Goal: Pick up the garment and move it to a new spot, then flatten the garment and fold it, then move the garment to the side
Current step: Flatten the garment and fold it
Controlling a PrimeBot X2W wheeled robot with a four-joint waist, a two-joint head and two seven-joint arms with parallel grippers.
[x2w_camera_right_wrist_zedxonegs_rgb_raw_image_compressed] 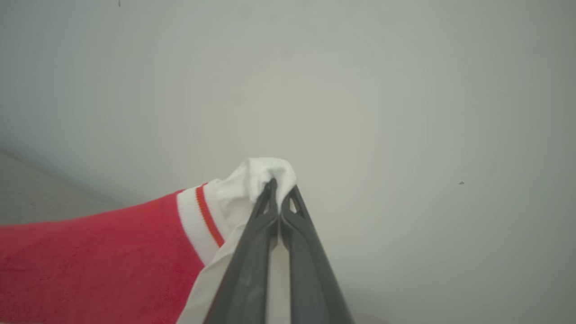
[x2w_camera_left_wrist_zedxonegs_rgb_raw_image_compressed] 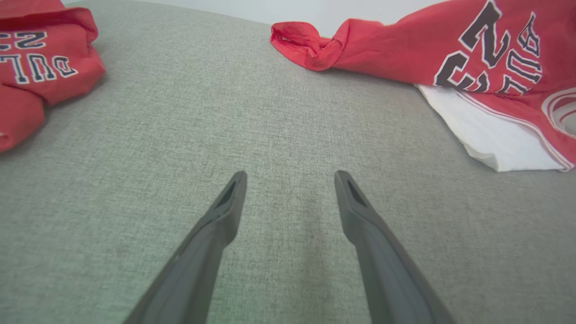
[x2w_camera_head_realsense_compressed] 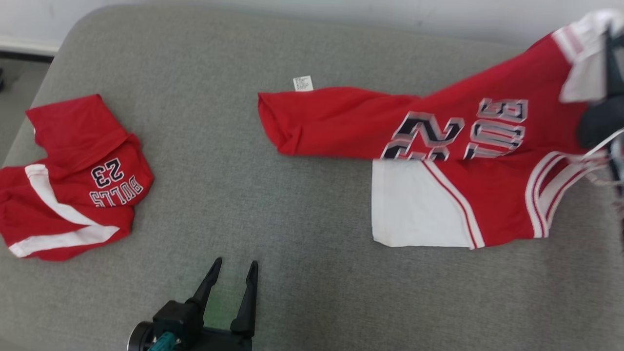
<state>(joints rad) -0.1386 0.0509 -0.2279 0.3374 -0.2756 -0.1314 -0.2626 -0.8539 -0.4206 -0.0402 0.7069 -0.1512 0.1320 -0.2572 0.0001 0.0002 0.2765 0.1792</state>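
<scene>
This is an indoor room with a domestic look; home or mock-up cannot be told. A broad grey upholstered surface [x2w_camera_head_realsense_compressed: 204,161] of woven cloth, round-cornered like a sofa seat or ottoman, stands before a plain pale wall [x2w_camera_head_realsense_compressed: 341,12]. A white skirting board [x2w_camera_head_realsense_compressed: 24,46] meets the floor [x2w_camera_head_realsense_compressed: 14,92]. Sportswear is on the surface: a red Bulls jersey [x2w_camera_head_realsense_compressed: 438,126] and a second red Bulls garment [x2w_camera_head_realsense_compressed: 73,185].

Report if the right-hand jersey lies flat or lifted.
Partly lifted: right gripper shut on the jersey at its white trim; the other end rests on the cushion.
</scene>
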